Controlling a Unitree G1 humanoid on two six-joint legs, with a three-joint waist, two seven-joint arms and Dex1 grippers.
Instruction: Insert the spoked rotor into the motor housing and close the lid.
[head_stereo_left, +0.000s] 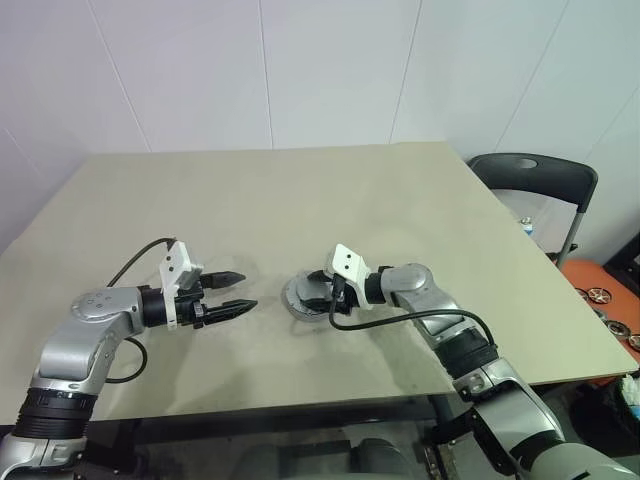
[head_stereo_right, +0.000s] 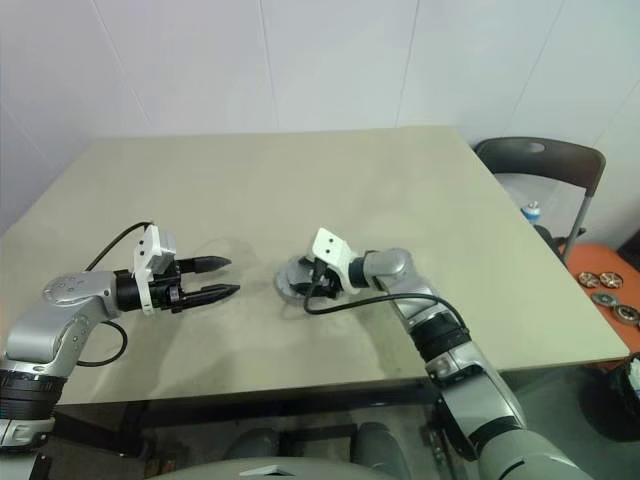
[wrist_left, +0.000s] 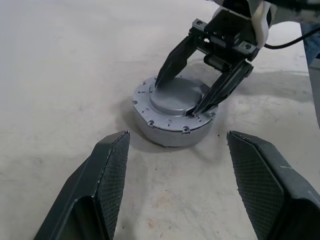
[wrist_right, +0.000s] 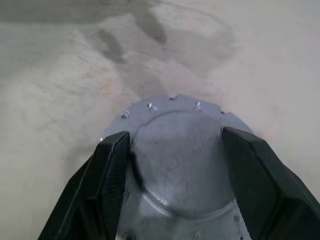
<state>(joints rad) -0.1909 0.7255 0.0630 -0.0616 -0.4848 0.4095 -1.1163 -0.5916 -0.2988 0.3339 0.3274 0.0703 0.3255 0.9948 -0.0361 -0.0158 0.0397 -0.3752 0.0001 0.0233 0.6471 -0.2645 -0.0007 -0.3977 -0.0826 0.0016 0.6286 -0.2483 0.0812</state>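
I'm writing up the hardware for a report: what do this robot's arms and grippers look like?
Both arms are silver-grey rounded shells with black bands at the joints. Each ends in a black gripper, the left gripper and the right gripper, with two tapered black fingers whose inner pads are finely cross-hatched. A white angular block sits on each wrist, with a black cable looping back along the arm.

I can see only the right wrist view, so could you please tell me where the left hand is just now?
Observer: The left hand hovers open above the table, to the left of the motor housing, apart from it and pointing toward it.
Operator: Thank you. Does the lid sit level on the housing?
Observer: Seen from the side in the left wrist view, the lid lies flat on the drum, with no gap that I can see.
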